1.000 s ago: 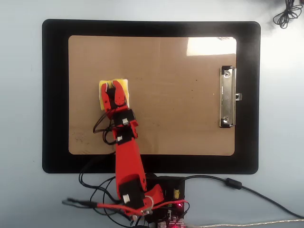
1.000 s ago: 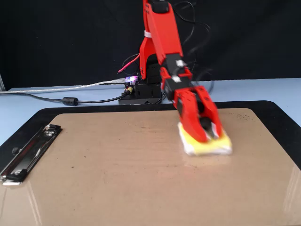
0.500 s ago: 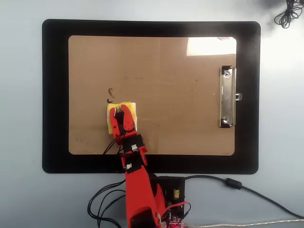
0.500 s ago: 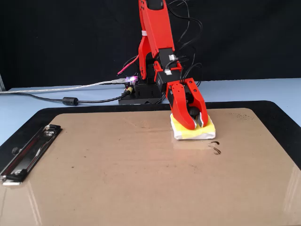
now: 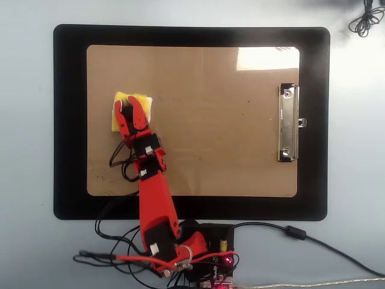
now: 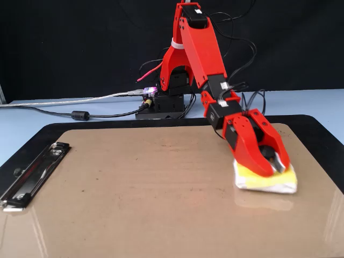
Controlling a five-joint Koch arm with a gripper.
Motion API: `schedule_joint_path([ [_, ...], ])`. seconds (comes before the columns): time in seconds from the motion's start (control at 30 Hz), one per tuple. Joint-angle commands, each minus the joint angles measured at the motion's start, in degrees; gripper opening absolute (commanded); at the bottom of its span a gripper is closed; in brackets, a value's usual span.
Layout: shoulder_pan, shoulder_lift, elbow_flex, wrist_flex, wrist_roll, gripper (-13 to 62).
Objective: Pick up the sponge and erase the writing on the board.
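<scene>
You have a pale blue tabletop (image 5: 27, 120) in front of a black backdrop, and on it a large black mat (image 5: 69, 120) which carries the board (image 5: 210, 120), with its silver clip (image 5: 288, 123) at the right in the overhead view. The sponge (image 5: 143, 99) lies flat on the board near the end far from the clip, and in the fixed view (image 6: 266, 180) you see its yellow top and white edge touching the brown surface. The gripper (image 5: 131, 107) is directly over the sponge and its red jaws come down on it, with a dark part between them, I think the knob, in the fixed view (image 6: 270, 160); the jaws look pressed together on that knob, so I judge that the sponge is held. No writing shows in either view: the brown surface carries only small specks and faint marks, and glare covers the corner near the clip. So the relation that matters for you is this: almost all the open board stretches from the sponge toward the clip, along the long axis of the board, while the arm base (image 5: 180, 247) sits off the lower long edge in the overhead view. A coming wipe would probably go sideways toward the clip, with the sponge kept flat.
</scene>
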Motion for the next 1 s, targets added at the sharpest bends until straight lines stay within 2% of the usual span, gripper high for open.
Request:
schedule_joint_path([
  [0.0,-2.1,10.6,10.5,0.4,-2.5,-8.0],
  [0.1,-3.8,21.2,20.6,0.6,-2.5,-8.0],
  [0.2,-5.0,21.2,20.9,0.5,-2.5,-8.0],
  [0.4,-4.4,-1.7,-2.1,0.4,-2.5,-8.0],
  [0.5,-4.1,-4.8,-6.7,0.6,-2.5,-8.0],
  [0.57,-4.2,-1.7,-6.2,0.9,-2.5,-8.0],
  [0.67,-4.5,9.1,-1.8,7.9,-2.8,-8.0],
  [0.83,-8.7,31.3,-0.5,32.5,-10.9,-8.0],
  [0.97,-17.1,35.2,-4.5,39.8,-17.9,-8.0],
])
